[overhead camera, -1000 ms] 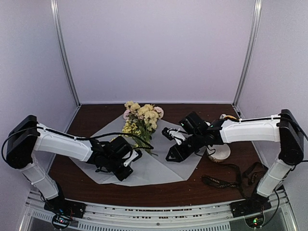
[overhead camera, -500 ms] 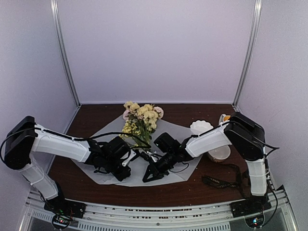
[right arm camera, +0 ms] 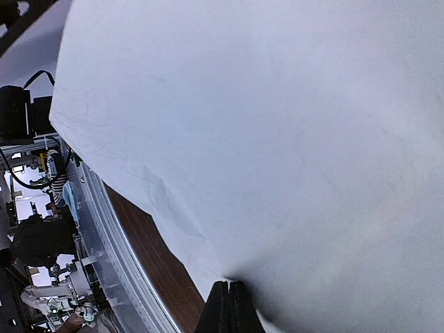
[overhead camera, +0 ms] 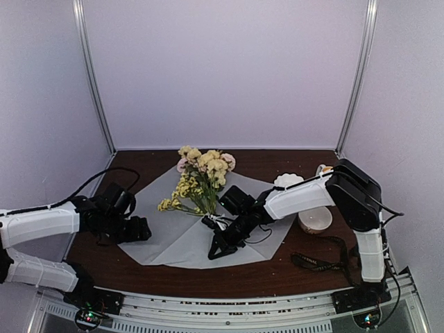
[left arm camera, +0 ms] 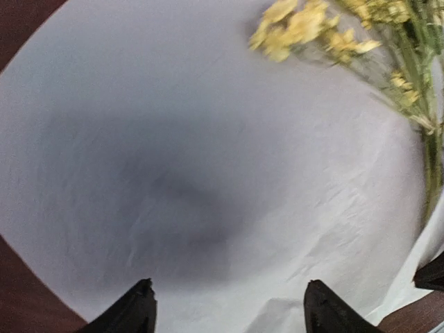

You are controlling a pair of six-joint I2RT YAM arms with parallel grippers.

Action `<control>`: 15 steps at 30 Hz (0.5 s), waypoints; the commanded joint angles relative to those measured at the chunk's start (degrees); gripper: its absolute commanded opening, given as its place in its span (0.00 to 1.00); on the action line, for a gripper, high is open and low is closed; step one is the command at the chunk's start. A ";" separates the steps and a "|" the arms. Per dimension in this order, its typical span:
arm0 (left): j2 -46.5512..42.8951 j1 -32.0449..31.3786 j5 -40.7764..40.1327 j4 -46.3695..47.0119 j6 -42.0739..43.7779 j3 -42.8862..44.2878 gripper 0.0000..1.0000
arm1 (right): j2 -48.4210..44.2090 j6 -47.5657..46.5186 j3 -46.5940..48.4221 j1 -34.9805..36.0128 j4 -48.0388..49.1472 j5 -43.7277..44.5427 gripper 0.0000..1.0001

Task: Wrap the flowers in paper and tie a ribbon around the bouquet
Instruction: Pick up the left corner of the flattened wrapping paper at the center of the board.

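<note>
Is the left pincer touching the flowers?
Apart. The top view shows bare paper between the left pincer and the flowers.

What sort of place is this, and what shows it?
Probably a robot test booth: plain pale walls with metal posts, two robot arms mounted along a dark table, flowers laid on paper.

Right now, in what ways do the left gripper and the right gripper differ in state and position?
The left gripper is open, fingers wide apart with nothing between them; the right gripper is shut, fingers pressed together. The left gripper hangs over the paper's left side; the right gripper is at the paper's near edge. Both have black fingers and face the same sheet.
</note>
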 commanded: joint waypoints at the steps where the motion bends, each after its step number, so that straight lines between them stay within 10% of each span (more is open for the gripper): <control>1: -8.72 0.98 -1.39 -6.87 -17.44 -8.32 0.85 | 1.77 -2.94 2.79 0.62 -5.73 4.18 0.00; 15: -13.51 3.10 6.28 5.38 -27.70 -19.66 0.89 | 3.03 -3.98 6.15 1.33 -7.17 4.16 0.01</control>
